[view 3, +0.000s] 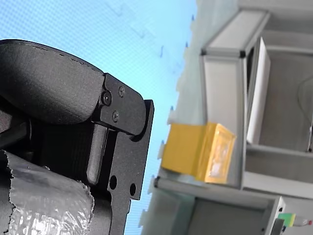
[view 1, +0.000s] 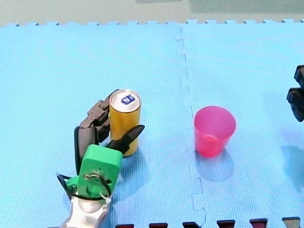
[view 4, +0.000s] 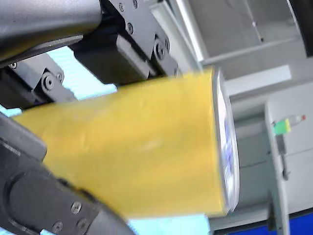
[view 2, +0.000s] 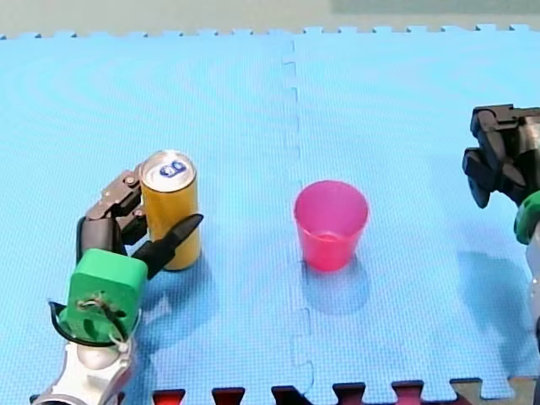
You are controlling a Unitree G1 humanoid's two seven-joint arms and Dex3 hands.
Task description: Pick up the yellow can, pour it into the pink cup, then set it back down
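a yellow can stands upright on a blue foam mat, its silver lid with a blue tab facing up and closed as far as the head views show. to its right, well apart, a pink cup stands upright with its mouth open to the top; nothing but its own pink wall shows inside. a jigsaw seam runs front to back across the mat between the two, just beside the cup's left side. the mat's toothed far edge meets grey floor, and red and dark tabs line the near edge. bare mat lies open behind both containers and between them. the left robot hand comes in from the near left and is clamped on the can: two black fingers press the can's left side and the thumb crosses its lower front, while the can's base sits on the mat. the second wrist view shows the can's yellow wall held between black finger links, its lid rim toward the room beyond. the right robot hand is at the mat's right edge, above the mat and well apart from the cup; whether it is apart or together cannot be told. the first wrist view looks past a black hand part to a yellow box on a metal frame beyond the mat's edge.
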